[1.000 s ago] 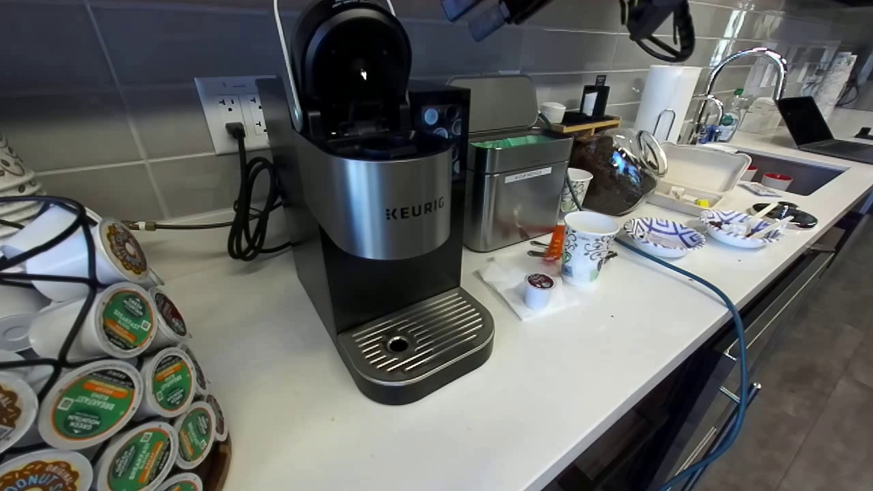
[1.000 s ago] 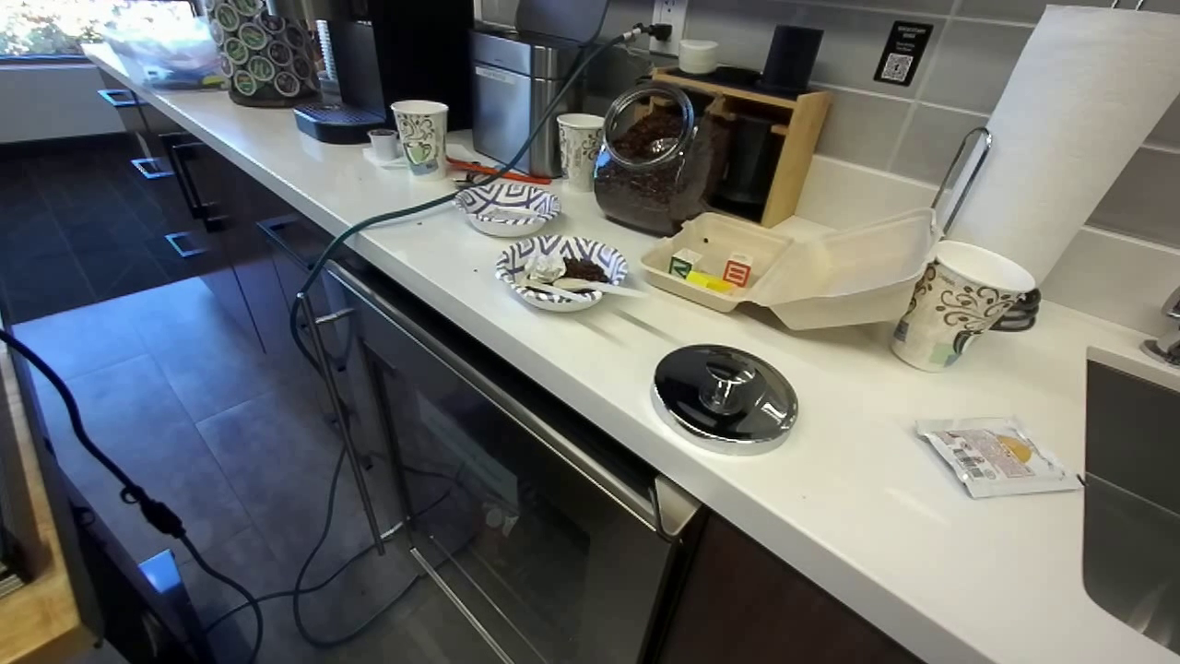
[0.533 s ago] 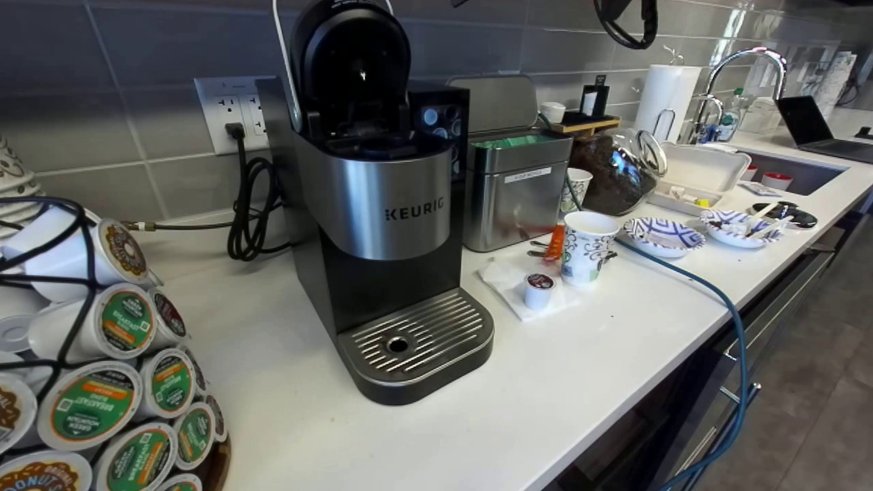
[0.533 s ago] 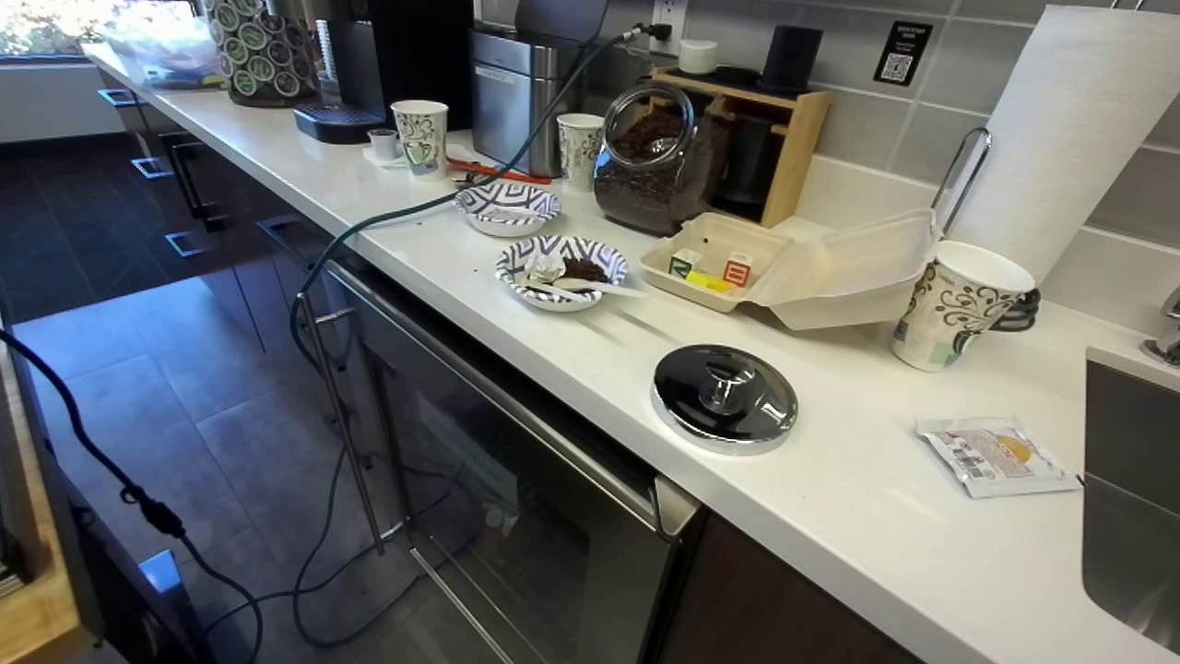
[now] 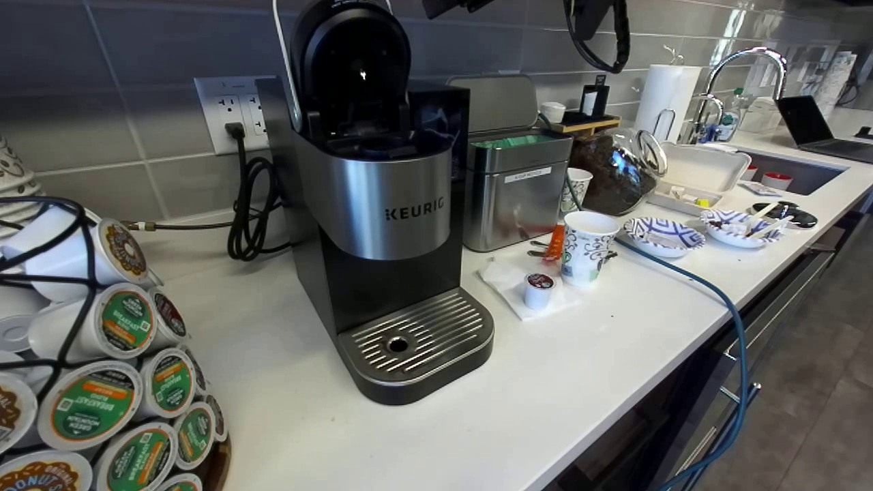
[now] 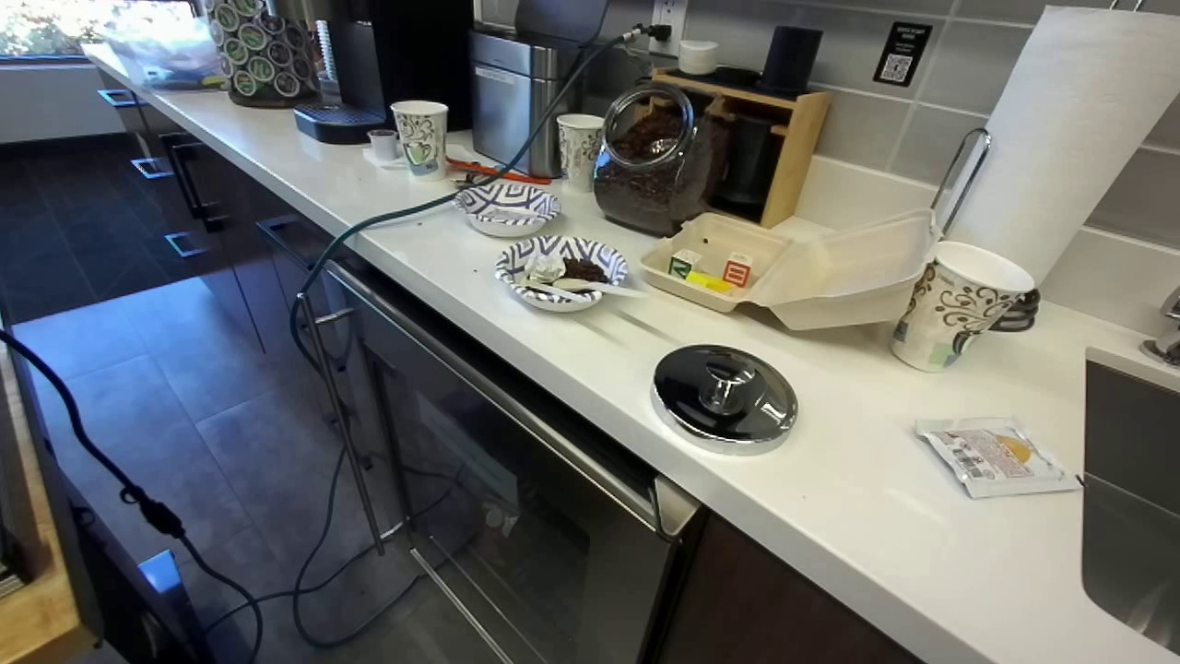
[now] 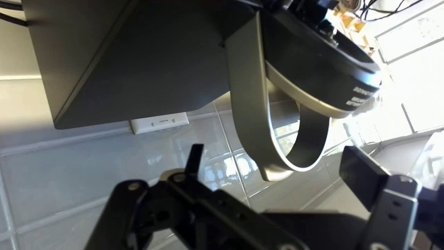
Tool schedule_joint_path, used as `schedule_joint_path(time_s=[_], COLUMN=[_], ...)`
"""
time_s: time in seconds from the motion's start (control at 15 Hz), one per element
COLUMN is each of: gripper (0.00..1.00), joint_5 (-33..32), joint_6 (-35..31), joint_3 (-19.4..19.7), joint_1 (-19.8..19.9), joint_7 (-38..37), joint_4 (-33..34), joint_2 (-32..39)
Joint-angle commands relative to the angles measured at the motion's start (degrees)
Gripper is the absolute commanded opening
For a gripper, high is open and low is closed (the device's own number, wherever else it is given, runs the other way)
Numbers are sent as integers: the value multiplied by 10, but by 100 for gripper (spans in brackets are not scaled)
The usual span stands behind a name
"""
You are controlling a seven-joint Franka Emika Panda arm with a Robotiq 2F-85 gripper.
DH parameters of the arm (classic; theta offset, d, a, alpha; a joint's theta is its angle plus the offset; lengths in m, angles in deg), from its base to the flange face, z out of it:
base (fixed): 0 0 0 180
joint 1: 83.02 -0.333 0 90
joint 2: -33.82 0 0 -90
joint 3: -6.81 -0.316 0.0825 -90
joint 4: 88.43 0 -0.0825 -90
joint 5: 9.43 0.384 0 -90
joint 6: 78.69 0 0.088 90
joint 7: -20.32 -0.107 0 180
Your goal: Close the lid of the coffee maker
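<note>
Clock hours are taken about each view's centre unless noted. The lid point(image 5: 351, 58) is seen raised on the coffee maker point(image 5: 382, 211) at 11 o'clock in an exterior view, its hollow underside turned to the front. In the wrist view the lid is found at 2 o'clock, and its silver handle band point(image 7: 247, 95) is seen as a loop reaching toward 6 o'clock.

The gripper point(image 7: 277, 165) is framed from the lower border, its fingers point(image 7: 195, 158) set wide apart, at 7 o'clock and between 3 and 4. The end of the handle band is seen between them, a gap on both sides, the larger toward 7 o'clock; depth cannot be judged. The dark casing point(image 7: 149, 69) is spread over 10 o'clock, its lower edge bordered by wall tile point(image 7: 104, 166) and a white wall plate point(image 7: 160, 123). In an exterior view a dark robot part point(image 5: 440, 7) is cut by the top border at 12 o'clock, near the lid.

About the coffee maker: steel box point(image 5: 515, 201) placed at 3 o'clock, just beside; pod point(image 5: 539, 296) on white paper point(image 5: 505, 276) at 4; stack of pods point(image 5: 123, 320) at 8, well apart. From the rounded edge of the drip tray point(image 5: 436, 383), room is given by white counter point(image 5: 505, 423) between 4 and 5 o'clock, up to the front edge. That edge is crossed by a blue cable point(image 5: 742, 354) in both exterior views.
</note>
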Motion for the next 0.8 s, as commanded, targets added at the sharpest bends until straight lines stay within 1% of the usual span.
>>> schedule_joint_path(time_s=[0.0,0.33,0.73], gripper=[100,100,100], joint_5=[41,45,51], joint_6=[20,23,61], joint_3=[-16,-24,-54], joint_1=[10,5,9], joint_7=[15,12,22], joint_4=[49,82,126], joint_2=[38,76,117])
